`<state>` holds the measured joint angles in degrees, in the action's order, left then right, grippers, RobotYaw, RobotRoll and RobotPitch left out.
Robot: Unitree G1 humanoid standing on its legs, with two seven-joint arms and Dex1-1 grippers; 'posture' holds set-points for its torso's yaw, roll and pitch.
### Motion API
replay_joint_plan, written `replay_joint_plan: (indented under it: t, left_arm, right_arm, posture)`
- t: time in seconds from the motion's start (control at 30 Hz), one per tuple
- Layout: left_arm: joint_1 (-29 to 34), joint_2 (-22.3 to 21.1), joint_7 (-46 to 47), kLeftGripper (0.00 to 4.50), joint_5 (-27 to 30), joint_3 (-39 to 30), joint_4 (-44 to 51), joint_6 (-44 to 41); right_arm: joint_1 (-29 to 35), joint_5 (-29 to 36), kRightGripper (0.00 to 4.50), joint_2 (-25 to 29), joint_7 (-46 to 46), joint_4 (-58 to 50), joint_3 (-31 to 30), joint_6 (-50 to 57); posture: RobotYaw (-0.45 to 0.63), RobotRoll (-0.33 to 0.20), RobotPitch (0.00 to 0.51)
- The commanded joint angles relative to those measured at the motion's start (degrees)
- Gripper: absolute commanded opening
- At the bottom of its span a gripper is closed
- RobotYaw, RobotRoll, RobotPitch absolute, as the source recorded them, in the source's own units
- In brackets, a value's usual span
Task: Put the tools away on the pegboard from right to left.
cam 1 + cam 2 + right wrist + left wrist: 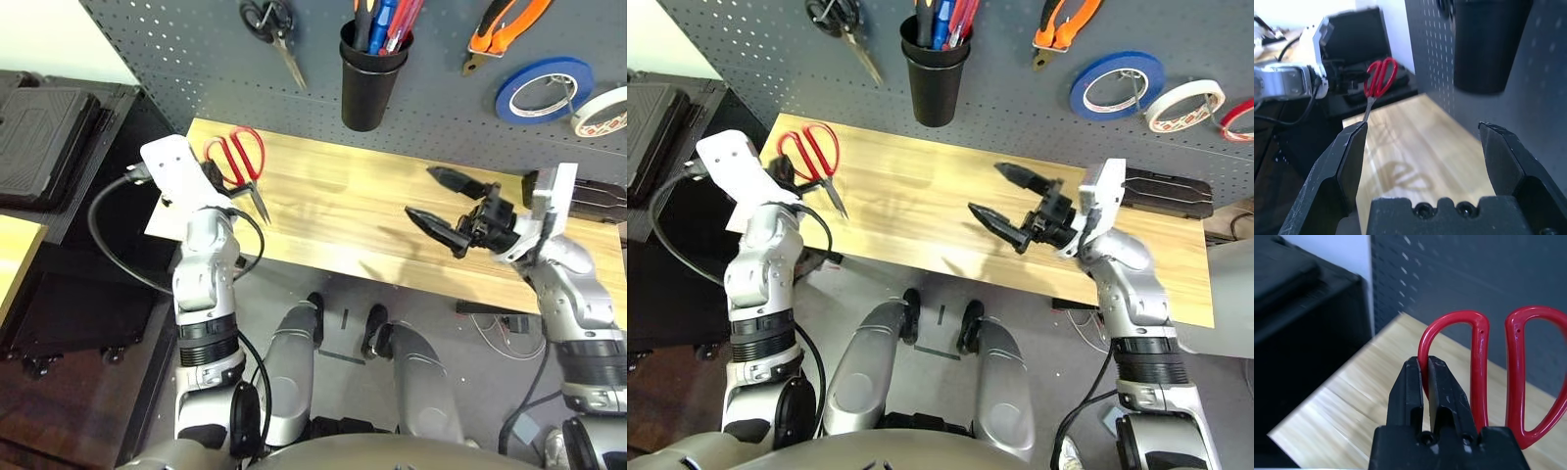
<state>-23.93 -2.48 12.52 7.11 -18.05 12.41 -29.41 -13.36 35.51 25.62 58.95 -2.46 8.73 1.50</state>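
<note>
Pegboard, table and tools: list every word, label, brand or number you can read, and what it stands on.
No text can be read in any view.
Blue tape roll, white tape roll, black cup on the dark grey pegboard: no visible print.
Red-handled scissors in the left tool: no markings.

Red-handled scissors (pixel 238 157), pale wood table (pixel 343 211), dark grey holed pegboard (pixel 196 59), black cup (pixel 370 83).
</note>
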Motion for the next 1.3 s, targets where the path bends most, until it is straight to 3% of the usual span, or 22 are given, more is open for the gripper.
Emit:
replay_joint_plan:
  t: [0.03,0.5,1.0,1.3]
  left_arm:
    - [-0.5,-1.2,-0.7,0.02,1.7,-1.6,2.1,1.0]
    - [-7.8,-7.2,-3.8,0.02,5.7,-3.2,1.4,1.2]
    - [-14.7,-5.2,-9.6,0.02,9.6,4.8,-0.7,-1.4]
    - [-18.4,-3.6,-10.4,0.02,9.0,6.3,-7.3,0.5]
  right_arm:
    - [0.6,1.7,4.50,-1.0,1.2,-1.6,1.9,-2.5]
    - [1.2,2.0,4.50,-1.3,0.8,-5.3,1.8,-3.9]
    - [1.4,-0.7,4.50,-3.2,-2.4,-5.1,0.3,-5.4]
    - [1.3,-1.8,4.50,-3.4,-3.0,-4.9,0.7,-6.3]
  posture:
    - [0.32,0.000,0.245]
    - [0.29,0.000,0.223]
    - [0.26,0.000,0.226]
    - [0.23,0.000,0.223]
